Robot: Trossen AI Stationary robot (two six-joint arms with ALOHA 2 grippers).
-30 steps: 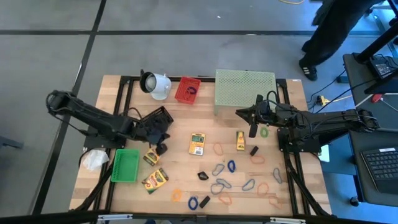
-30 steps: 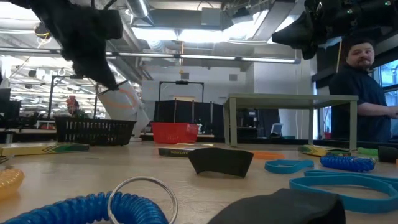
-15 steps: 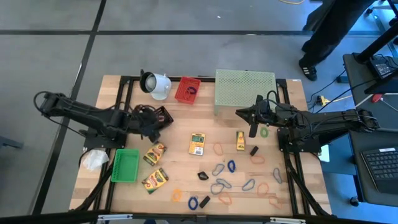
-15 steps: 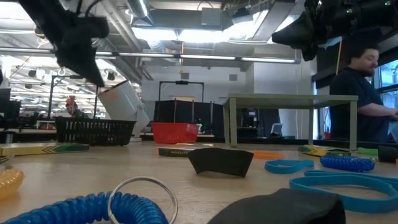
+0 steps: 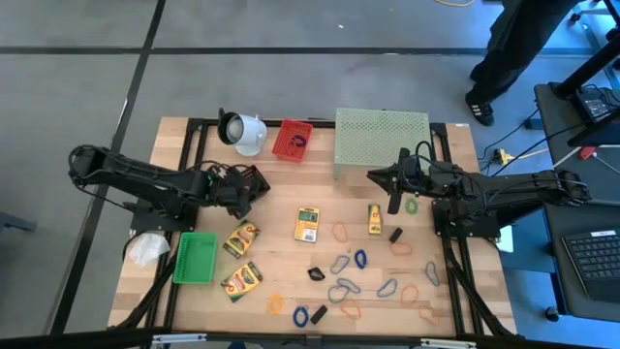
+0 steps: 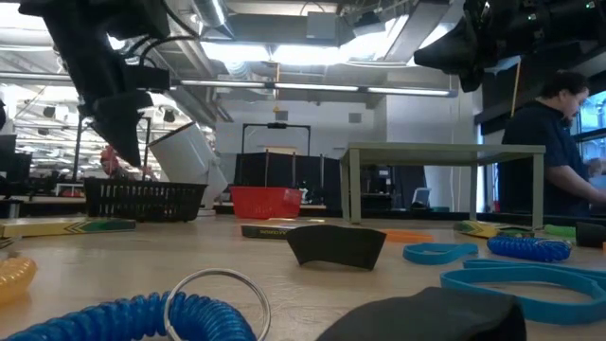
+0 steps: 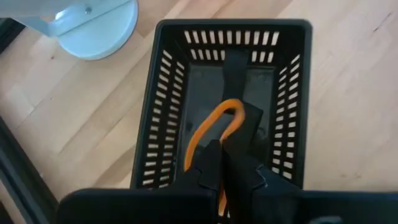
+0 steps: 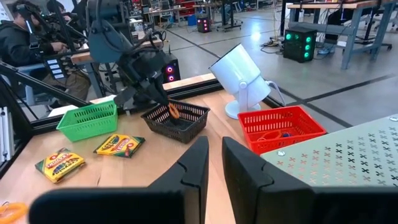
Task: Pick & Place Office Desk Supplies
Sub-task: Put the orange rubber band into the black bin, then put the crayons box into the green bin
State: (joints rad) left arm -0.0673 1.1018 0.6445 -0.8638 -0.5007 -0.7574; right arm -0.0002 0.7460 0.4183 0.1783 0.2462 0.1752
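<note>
My left gripper (image 7: 224, 146) hangs over the black basket (image 7: 161, 112) at the table's left, shut on an orange rubber-band loop (image 7: 208, 127). The right wrist view shows this gripper (image 8: 163, 99) just above the basket (image 8: 180, 121). My right gripper (image 5: 395, 204) waits in the air, near the mesh stand's (image 5: 381, 141) front edge, its fingers a narrow gap apart. Crayon boxes (image 5: 241, 237) (image 5: 241, 279) (image 5: 307, 223) lie flat mid-table. Loops and oval clips (image 5: 358, 281) lie scattered toward the near right. My left gripper pinches the orange loop between its two fingers, which point down from above. The upper bend of the loop (image 7: 231, 107) sticks out past the fingertips. The band is lifted clear and hangs over the basket's inside (image 8: 174, 112).
A green basket (image 5: 196, 257) and a white crumpled wad (image 5: 147, 249) sit at the near left. A red basket (image 5: 293, 141) and a white cup-shaped object (image 5: 242, 131) stand at the far edge. A person stands beyond the table's far right corner.
My left gripper has moved from beside the crayon box toward the far left and now hangs over the black basket, with the orange loop still between its shut fingers. My right arm has kept still.
</note>
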